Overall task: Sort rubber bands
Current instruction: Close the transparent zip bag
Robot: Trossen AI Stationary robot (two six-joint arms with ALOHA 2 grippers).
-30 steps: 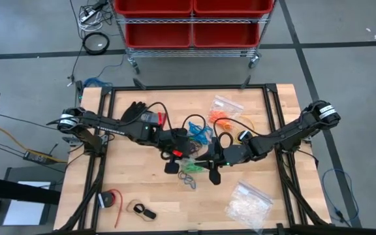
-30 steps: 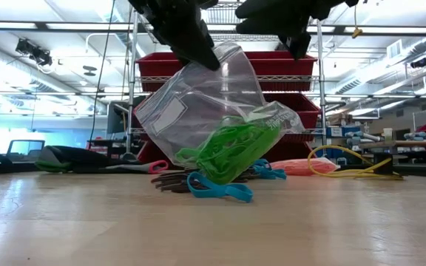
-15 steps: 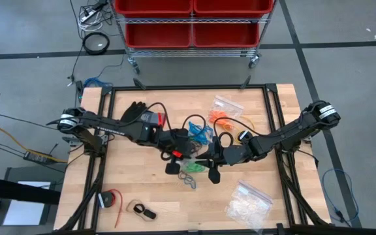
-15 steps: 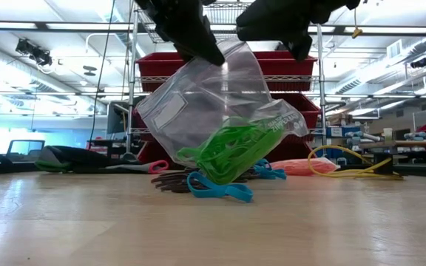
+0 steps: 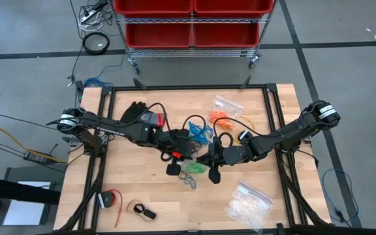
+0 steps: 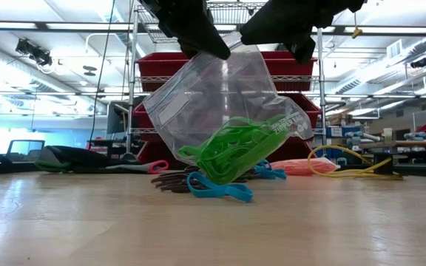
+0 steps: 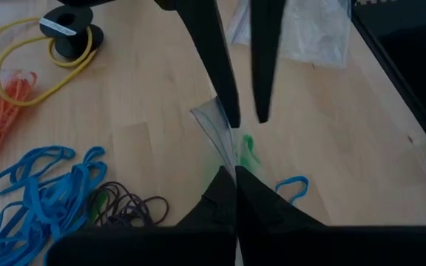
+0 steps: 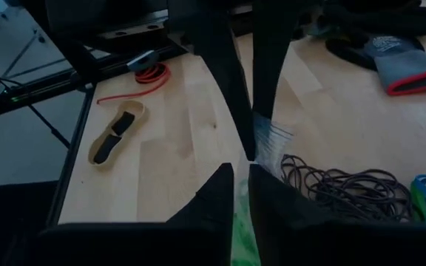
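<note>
No legible text, brand, number or sign found in any view. The clear bag (image 6: pixel 220 103) carries a blank whitish write-on panel at 9 o'clock on its face and small dark printing near its 3 o'clock edge; the characters cannot be made out. The red bins (image 5: pixel 191 16) show no readable labels.

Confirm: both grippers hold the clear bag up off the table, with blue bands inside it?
Not quite. Only the left gripper holds the clear bag off the table, and the low view shows green bands inside; blue bands lie on the table.
</note>
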